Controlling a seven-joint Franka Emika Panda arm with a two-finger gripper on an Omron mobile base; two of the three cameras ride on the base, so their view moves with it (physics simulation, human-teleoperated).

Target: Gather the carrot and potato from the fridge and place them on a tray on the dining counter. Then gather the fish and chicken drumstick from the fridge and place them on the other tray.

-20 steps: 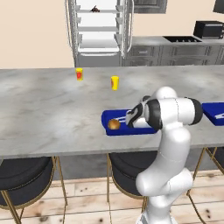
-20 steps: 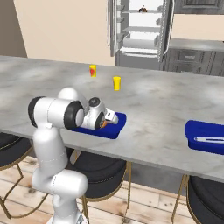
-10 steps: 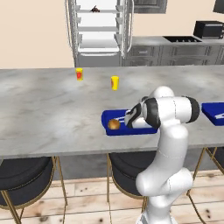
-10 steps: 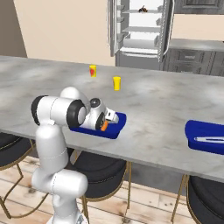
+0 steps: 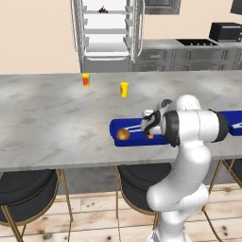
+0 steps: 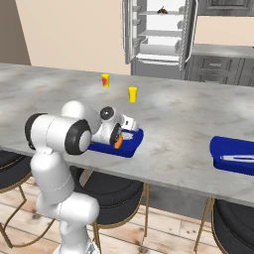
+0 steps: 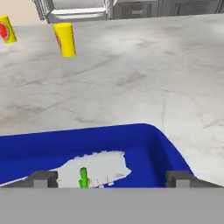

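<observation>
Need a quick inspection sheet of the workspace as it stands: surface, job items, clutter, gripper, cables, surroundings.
Surface: grey marble dining counter.
Job's things: near blue tray holds the potato and the carrot; other blue tray sits apart to the right with no food in it. A small dark item lies on the fridge's top shelf, too small to identify.
Clutter: two yellow cups on the counter.
Gripper: gripper open over the near tray, holding nothing.
Cables: nothing seen.
Surroundings: open fridge behind the counter, dark stools below it.
</observation>
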